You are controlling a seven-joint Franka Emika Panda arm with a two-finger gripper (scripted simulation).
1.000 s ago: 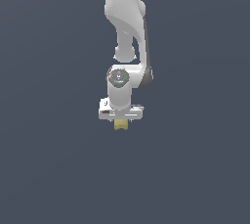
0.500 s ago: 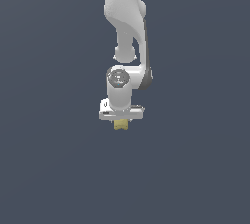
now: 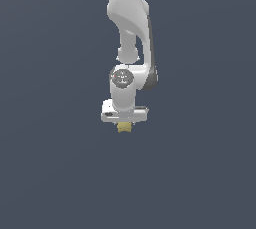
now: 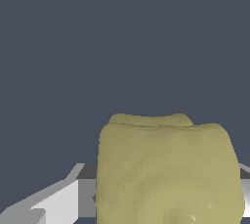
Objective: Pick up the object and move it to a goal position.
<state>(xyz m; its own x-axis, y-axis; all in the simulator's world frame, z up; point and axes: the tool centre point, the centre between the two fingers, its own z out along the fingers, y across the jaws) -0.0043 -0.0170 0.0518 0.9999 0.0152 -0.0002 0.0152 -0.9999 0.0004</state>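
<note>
— One arm (image 3: 131,28) only, hanging down the middle of a plain dark-grey scene. Where's the object (image 3: 124,127)?
— Right under the white gripper (image 3: 124,124), poking out below it, a small yellow-tan lump.
— Fingers clamped on it?
— Cannot tell; the wrist view shows the object (image 4: 166,171) low in the frame, a pale finger (image 4: 58,203) just beside it

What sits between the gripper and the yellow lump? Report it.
Nothing shows between them. In the exterior view the yellow lump sits directly under the gripper, no gap visible; in the wrist view it fills the space by the finger.
</note>
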